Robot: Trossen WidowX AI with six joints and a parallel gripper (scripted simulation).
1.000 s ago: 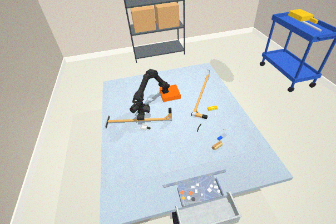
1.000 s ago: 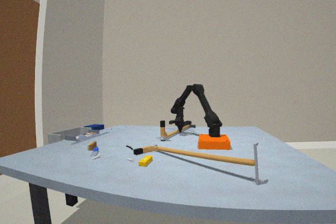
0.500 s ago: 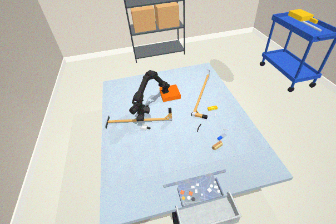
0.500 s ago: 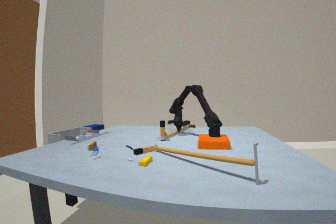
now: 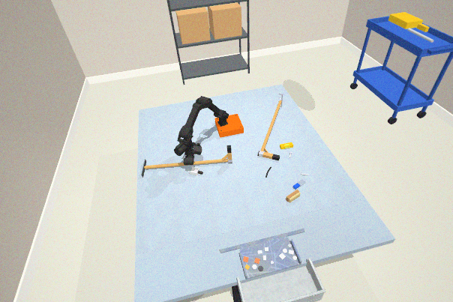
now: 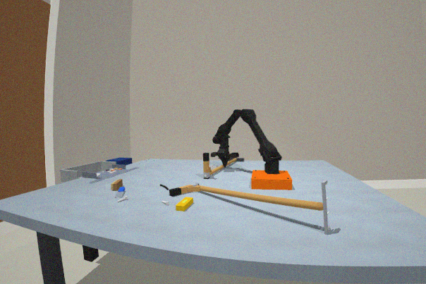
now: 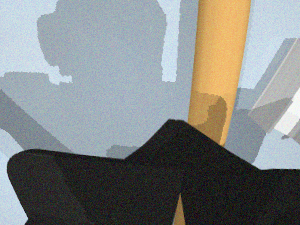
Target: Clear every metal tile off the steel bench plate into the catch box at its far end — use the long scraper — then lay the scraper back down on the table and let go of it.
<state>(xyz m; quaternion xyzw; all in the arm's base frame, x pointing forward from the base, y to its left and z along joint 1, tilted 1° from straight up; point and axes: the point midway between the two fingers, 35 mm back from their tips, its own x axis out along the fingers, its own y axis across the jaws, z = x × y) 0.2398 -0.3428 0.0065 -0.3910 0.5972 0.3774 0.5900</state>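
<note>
A wooden-handled tool with a dark crosswise blade (image 5: 165,165) (image 6: 207,168) (image 7: 220,49) lies on the table; its black-tipped grip stands up at the other end. My gripper (image 5: 189,163) (image 6: 225,165) (image 7: 174,126) is shut and empty, pointing down over the middle of that handle; whether it touches is unclear. A second tool (image 5: 271,127) (image 6: 261,198) has a thin metal head. Which one is the long scraper is unclear. Several white, orange, yellow and dark tiles lie on the steel plate (image 5: 275,267). The catch box (image 5: 279,287) (image 6: 70,174) adjoins it at the table edge; no tiles show inside.
A small white item with a black end (image 5: 196,171) lies beside the handle. A yellow block (image 5: 286,145) (image 6: 184,204), a wooden block (image 5: 292,195) (image 6: 116,184), a blue item (image 5: 296,186) and a black curved strip (image 5: 268,171) lie on the table. A rail (image 5: 262,240) borders the plate.
</note>
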